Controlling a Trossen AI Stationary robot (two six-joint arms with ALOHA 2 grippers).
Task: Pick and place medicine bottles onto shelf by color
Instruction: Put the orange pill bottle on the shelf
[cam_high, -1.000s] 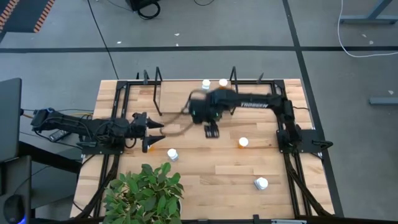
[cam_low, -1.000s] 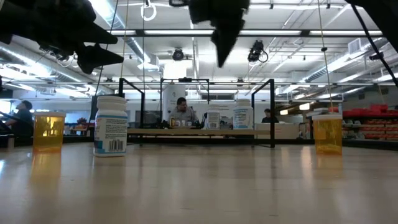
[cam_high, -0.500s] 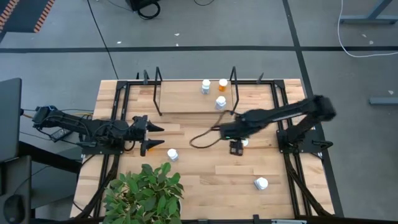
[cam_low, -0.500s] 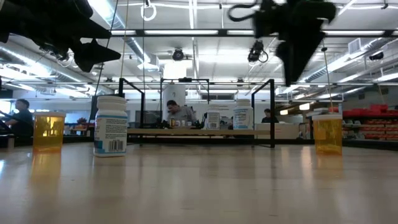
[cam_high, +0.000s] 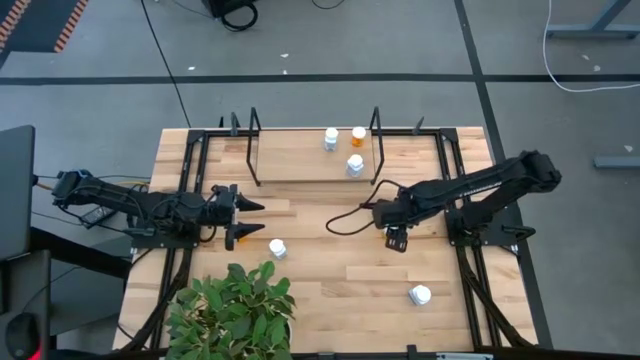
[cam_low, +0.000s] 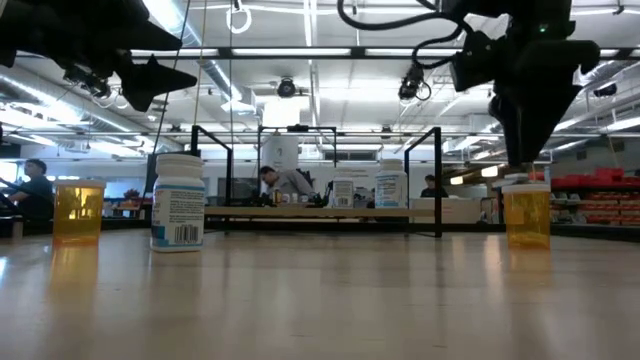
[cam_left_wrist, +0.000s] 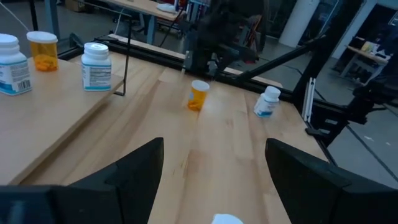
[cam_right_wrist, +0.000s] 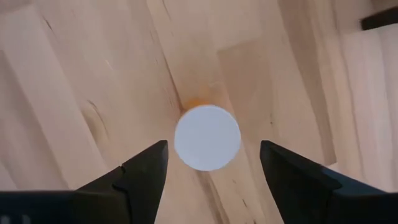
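1. The right end effector (cam_right_wrist: 208, 165) is spread wide and holds nothing; it hangs directly above an orange bottle (cam_right_wrist: 207, 137), whose white cap lies between the two fingers (cam_right_wrist: 146, 171) without contact.
2. The right arm (cam_high: 470, 185) reaches out low from its base, wrist turned down toward the counter (cam_high: 330, 285).
3. This orange bottle (cam_low: 527, 215) stands upright on the counter, in front of the shelf (cam_high: 300, 155).
4. The left end effector (cam_high: 248, 218) is also released and empty, in front of the shelf's other end, above the counter.
5. Three bottles (cam_high: 345, 148) stand on the shelf.
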